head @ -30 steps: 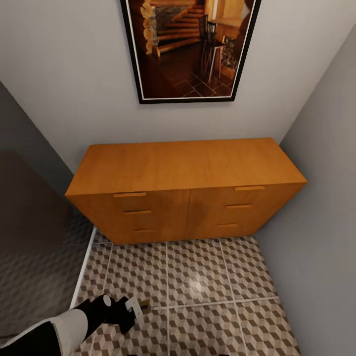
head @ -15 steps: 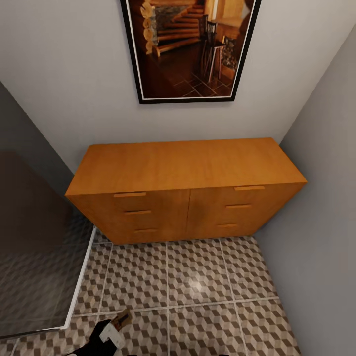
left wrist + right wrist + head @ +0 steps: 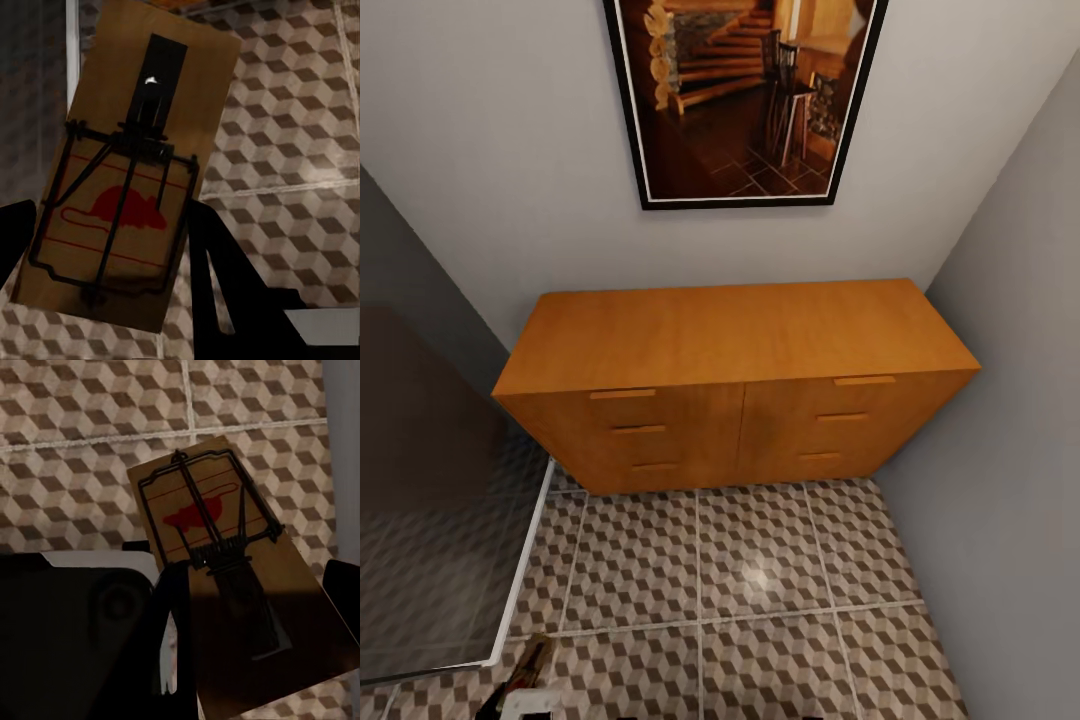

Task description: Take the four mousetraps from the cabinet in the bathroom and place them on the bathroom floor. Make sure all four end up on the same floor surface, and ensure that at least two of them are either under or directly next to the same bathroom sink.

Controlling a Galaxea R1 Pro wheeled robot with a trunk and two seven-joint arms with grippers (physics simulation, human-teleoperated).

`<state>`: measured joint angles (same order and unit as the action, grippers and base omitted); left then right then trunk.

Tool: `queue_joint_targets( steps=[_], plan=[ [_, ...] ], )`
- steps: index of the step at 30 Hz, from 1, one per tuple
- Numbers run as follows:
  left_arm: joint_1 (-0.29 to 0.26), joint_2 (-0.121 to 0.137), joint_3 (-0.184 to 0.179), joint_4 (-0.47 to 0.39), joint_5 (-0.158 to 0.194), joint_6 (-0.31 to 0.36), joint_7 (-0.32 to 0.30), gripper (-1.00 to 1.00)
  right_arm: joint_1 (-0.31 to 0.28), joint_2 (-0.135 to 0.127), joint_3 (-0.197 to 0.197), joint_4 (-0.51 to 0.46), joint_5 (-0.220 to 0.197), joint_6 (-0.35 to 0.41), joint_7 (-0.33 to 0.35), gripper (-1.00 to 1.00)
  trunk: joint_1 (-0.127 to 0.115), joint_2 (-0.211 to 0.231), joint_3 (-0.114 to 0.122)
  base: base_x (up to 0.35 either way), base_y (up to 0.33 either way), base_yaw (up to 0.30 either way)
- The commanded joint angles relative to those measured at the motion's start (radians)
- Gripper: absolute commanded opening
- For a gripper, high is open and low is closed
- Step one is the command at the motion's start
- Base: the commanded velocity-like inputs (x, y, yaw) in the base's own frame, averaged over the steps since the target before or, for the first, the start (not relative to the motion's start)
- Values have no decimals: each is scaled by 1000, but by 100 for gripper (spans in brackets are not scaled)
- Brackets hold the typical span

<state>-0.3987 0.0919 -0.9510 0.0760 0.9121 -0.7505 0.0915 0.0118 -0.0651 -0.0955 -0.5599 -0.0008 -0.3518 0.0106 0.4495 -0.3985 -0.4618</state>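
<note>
Against the back wall stands the cabinet (image 3: 735,385), its flat top bare and its drawer fronts closed, with a framed picture (image 3: 745,95) hung on the wall above it. The floor (image 3: 760,580) of cube-patterned tiles runs from the cabinet's foot toward the camera, and a dark glass panel (image 3: 430,520) borders it on the left.

At the lower left edge of the head view, the left gripper (image 3: 525,690) shows in part, with a tan trap (image 3: 538,660) sticking up from it over the tiles.

In the left wrist view that gripper (image 3: 112,247) holds the trap (image 3: 127,165) between its two dark fingers (image 3: 225,277), one at each long edge of the board. The board bears a red mouse print and a dark wire bar, and the tiles lie behind it.

In the right wrist view the right gripper (image 3: 247,607) grips a second trap (image 3: 225,577) the same way, a finger (image 3: 169,622) pressed to one long edge, the board tilted over the floor (image 3: 82,442).
</note>
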Motion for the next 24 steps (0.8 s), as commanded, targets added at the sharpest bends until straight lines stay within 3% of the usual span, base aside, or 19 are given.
queue_joint_targets(
  steps=[1, 5, 7, 24],
  plan=[
    [0, -3, -8, 1, 3, -4, 22, -100, 1, 1, -1, -9, 7, 3, -4, -100, 1, -1, -1, 0, 0, 0],
    [2, -26, -8, -1, 109, -8, 84, -100, -2, 4, -1, -42, 31, 17, -43, -100, 1, -1, -1, 0, 0, 0],
    [3, -40, -8, 0, 137, -10, 93, -100, -2, 9, -1, -53, 34, 16, -55, -100, 1, -1, -1, 0, 0, 0],
    [3, -41, -8, 1, 152, -6, 96, -100, -3, 12, 0, -63, 37, 0, -55, -100, 1, -1, -1, 0, 0, 0]
  ],
)
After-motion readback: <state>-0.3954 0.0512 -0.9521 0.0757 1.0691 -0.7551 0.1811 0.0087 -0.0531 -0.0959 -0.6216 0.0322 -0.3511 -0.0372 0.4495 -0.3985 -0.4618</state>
